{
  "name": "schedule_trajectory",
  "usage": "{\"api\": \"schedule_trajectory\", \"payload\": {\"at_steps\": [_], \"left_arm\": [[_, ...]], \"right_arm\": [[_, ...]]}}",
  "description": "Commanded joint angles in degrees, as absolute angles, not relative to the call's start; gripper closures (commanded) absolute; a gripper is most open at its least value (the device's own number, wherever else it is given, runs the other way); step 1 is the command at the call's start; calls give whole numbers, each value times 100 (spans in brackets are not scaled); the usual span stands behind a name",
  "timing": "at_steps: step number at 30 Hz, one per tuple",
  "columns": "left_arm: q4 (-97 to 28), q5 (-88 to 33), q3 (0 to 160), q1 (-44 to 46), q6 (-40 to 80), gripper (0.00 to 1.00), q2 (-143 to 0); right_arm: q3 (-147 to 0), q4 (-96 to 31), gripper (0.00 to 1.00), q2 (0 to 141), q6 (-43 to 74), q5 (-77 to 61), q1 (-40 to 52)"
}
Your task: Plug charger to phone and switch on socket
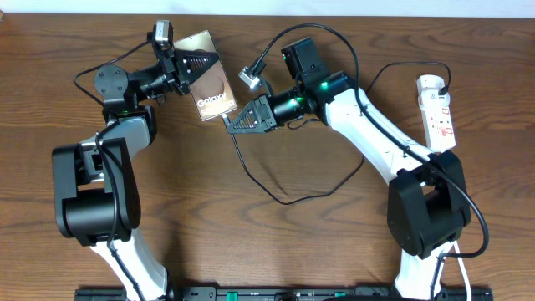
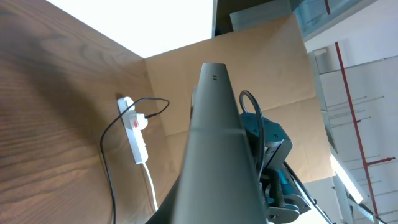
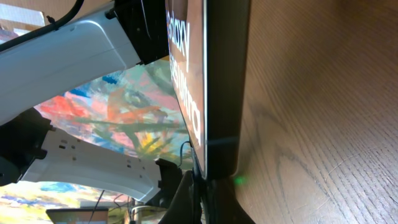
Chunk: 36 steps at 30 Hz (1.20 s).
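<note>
Left gripper [image 1: 185, 71] is clamped on the upper end of the phone [image 1: 211, 79]. It lifts the phone at a slant with the screen and its "Galaxy" lettering facing up, presumably so the lower edge and its port face the other arm. Right gripper [image 1: 231, 121] sits just off that lower edge, pinched narrow on the connector end of the charger [image 1: 288, 202]. The tip points from its fingers straight at the phone. In the right wrist view the phone's edge [image 3: 221, 81] fills the centre, with the dark fingers just below it. I cannot tell whether the tip has entered the port or only touches it. Behind the right gripper the black cable trails down, loops slackly over the worktop [image 1: 276, 251], and runs off toward the socket [image 1: 438, 113]. That slack looks deliberate, since it keeps the cable from tugging during the insertion. The socket lies well apart from both grippers, beyond the right arm's base, with a plug seated near its rounded end. From the left wrist it shows small across the worktop [image 2: 135, 134], past the phone's edge [image 2: 214, 143]. My read is that the plugging step is at hand and the switch is not yet pressed. The right gripper is the nearer one for that press.
</note>
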State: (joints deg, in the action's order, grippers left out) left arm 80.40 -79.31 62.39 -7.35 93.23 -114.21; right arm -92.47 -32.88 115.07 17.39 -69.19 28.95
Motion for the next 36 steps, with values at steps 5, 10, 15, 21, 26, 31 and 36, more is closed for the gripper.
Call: {"api": "schedule_trajectory", "payload": {"at_steps": [5, 10, 15, 21, 26, 31, 36], "left_arm": [[8112, -7767, 6287, -731, 9371, 93, -11310], [8112, -7776, 6287, -720, 9371, 93, -11310], [8114, -7817, 6287, -687, 9369, 93, -11310], [8112, -7813, 6287, -609, 9325, 93, -11310], [8114, -7811, 6287, -580, 9325, 93, -11310], [8114, -7817, 6287, -580, 9325, 93, -11310], [8114, -7846, 6287, -580, 9325, 93, -11310]], "right_arm": [[-9242, -3262, 99, 11520, 1778, -6976, 2980], [-9242, -3225, 99, 11520, 1780, -6973, 2982], [-9242, -3140, 99, 11520, 1844, -6976, 2982], [-9242, -3140, 99, 11520, 1844, -6973, 2982], [-9242, -3142, 99, 11520, 1844, -6947, 2982], [-9242, -3142, 99, 11520, 1844, -6936, 2976], [-9242, -3144, 99, 11520, 1844, -6936, 2904]]}}
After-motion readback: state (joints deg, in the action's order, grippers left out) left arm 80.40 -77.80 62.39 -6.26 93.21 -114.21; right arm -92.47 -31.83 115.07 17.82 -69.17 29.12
